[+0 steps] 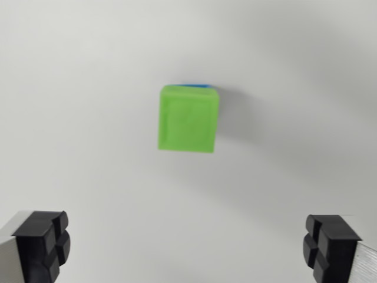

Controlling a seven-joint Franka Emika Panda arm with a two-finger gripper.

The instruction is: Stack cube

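Sitting stacked already: bright green plastic cube (188, 119) atop blue cube (194, 85), ahead of wide-open, empty gripper (188, 244); apparently done.

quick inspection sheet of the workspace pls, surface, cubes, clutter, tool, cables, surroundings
surface: plain white tabletop, bare apart from the cubes
job's things: green cube sits on top of a blue cube; only a thin blue edge shows above the green one
clutter: nothing seen
grippers: tool open, black fingertips at both lower corners, holding nothing, apart from the cubes
cables: nothing seen
surroundings: nothing seen beyond the tabletop; picture slightly blurred
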